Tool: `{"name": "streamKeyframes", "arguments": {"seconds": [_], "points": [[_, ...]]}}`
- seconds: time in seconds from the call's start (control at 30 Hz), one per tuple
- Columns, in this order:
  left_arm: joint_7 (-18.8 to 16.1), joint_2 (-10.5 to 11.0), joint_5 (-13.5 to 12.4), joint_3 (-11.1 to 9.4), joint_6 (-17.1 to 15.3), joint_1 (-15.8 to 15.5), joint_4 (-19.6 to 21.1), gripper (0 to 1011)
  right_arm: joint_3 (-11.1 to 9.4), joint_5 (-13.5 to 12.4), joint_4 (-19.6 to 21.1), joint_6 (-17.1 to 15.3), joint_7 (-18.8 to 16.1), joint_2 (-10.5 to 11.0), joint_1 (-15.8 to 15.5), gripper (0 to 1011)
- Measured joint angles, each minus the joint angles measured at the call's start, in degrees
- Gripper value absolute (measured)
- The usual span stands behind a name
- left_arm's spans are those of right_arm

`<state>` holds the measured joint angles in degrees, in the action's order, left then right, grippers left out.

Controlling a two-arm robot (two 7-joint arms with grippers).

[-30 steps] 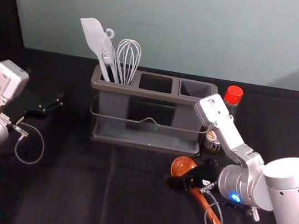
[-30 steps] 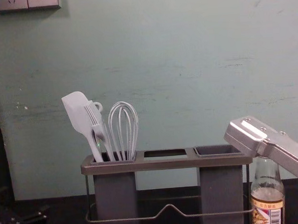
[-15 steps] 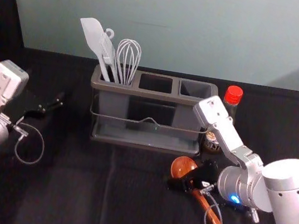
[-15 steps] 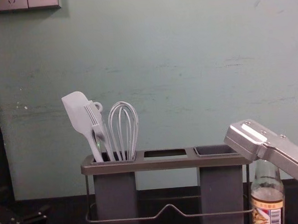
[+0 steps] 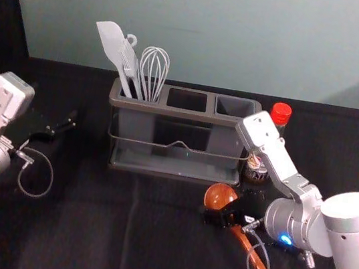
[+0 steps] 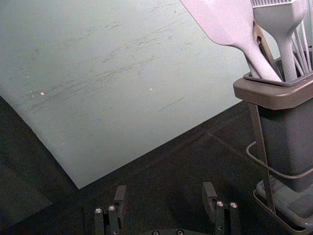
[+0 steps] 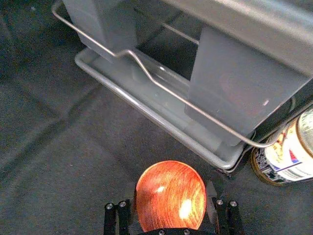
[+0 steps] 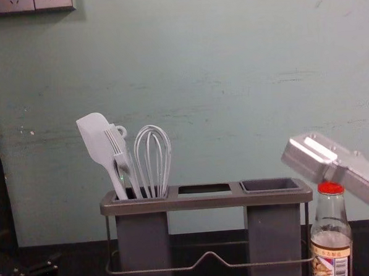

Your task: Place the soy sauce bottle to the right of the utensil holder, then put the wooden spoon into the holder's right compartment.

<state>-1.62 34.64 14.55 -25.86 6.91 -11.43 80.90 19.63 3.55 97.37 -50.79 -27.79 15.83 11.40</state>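
My right gripper [image 5: 226, 210] is low over the cloth in front of the holder's right part, shut on the wooden spoon [image 5: 219, 196] at its bowl; the handle slants toward the near right. In the right wrist view, the right gripper [image 7: 171, 198] has a finger on each side of the round bowl [image 7: 171, 193]. Upright beside the right end of the grey utensil holder [image 5: 182, 114] stands the soy sauce bottle [image 5: 280, 114], red-capped, also in the chest view [image 8: 330, 229]. The holder's right compartment [image 5: 235, 107] is empty. My left gripper [image 5: 62, 124] idles at the left, open in its wrist view [image 6: 165, 197].
A spatula [image 5: 111, 38], a brush and a whisk [image 5: 154, 70] stand in the holder's left compartment. A wire rail [image 5: 179, 145] runs across the holder's front. The wall [image 5: 248, 36] rises behind the black cloth [image 5: 84, 228].
The right arm has risen slightly and shifted a little to the right, uncovering the bottle's red cap in the chest view. The spoon's bowl has risen slightly with the gripper. The left arm stays still.
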Motion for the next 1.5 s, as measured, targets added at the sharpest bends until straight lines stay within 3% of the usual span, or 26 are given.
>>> {"name": "streamKeyframes", "arguments": {"seconds": [0.33,0.43,0.53,0.57,0.67,0.77,0.83,0.97,1.0,1.07,1.1,1.3,1.33,1.43,1.5], "points": [[0.0,0.0,0.0,0.0,0.0,0.0,0.0,1000,-2.0,-1.0,7.9,1.3,-0.9,1.7,-2.8,837],[0.0,0.0,0.0,0.0,0.0,0.0,0.0,1000,-3.7,-2.0,11.0,3.9,-0.8,2.3,-4.7,838],[0.0,0.0,0.0,0.0,0.0,0.0,0.0,1000,-6.2,-3.4,14.4,9.2,0.6,2.6,-7.5,837],[0.0,0.0,0.0,0.0,0.0,0.0,0.0,1000,-6.2,-3.4,14.4,9.2,0.6,2.6,-7.5,837],[0.0,0.0,0.0,0.0,0.0,0.0,0.0,1000,-8.5,-4.3,16.9,14.7,2.2,2.8,-10.2,838],[0.0,0.0,0.0,0.0,0.0,0.0,0.0,1000,-9.8,-5.2,17.9,18.2,2.9,3.0,-11.5,837],[0.0,0.0,0.0,0.0,0.0,0.0,0.0,1000,-11.3,-6.7,18.5,23.5,2.8,3.4,-13.0,837],[0.0,0.0,0.0,0.0,0.0,0.0,0.0,1000,-12.5,-8.0,19.0,28.5,2.8,3.8,-14.3,837],[0.0,0.0,0.0,0.0,0.0,0.0,0.0,1000,-12.9,-8.6,19.0,31.0,2.8,4.0,-14.8,838],[0.0,0.0,0.0,0.0,0.0,0.0,0.0,1000,-13.2,-9.0,18.9,35.3,2.6,4.4,-15.5,837],[0.0,0.0,0.0,0.0,0.0,0.0,0.0,1000,-13.2,-9.0,18.9,35.3,2.6,4.4,-15.5,837],[0.0,0.0,0.0,0.0,0.0,0.0,0.0,1000,-13.3,-9.9,15.4,50.7,2.1,5.1,-16.8,837],[0.0,0.0,0.0,0.0,0.0,0.0,0.0,1000,-13.3,-9.9,15.4,50.7,2.1,5.1,-16.8,837],[0.0,0.0,0.0,0.0,0.0,0.0,0.0,1000,-13.2,-11.1,13.0,57.9,1.9,5.0,-17.2,838],[0.0,0.0,0.0,0.0,0.0,0.0,0.0,1000,-13.2,-11.5,12.0,60.5,1.9,4.8,-17.4,837]]}}
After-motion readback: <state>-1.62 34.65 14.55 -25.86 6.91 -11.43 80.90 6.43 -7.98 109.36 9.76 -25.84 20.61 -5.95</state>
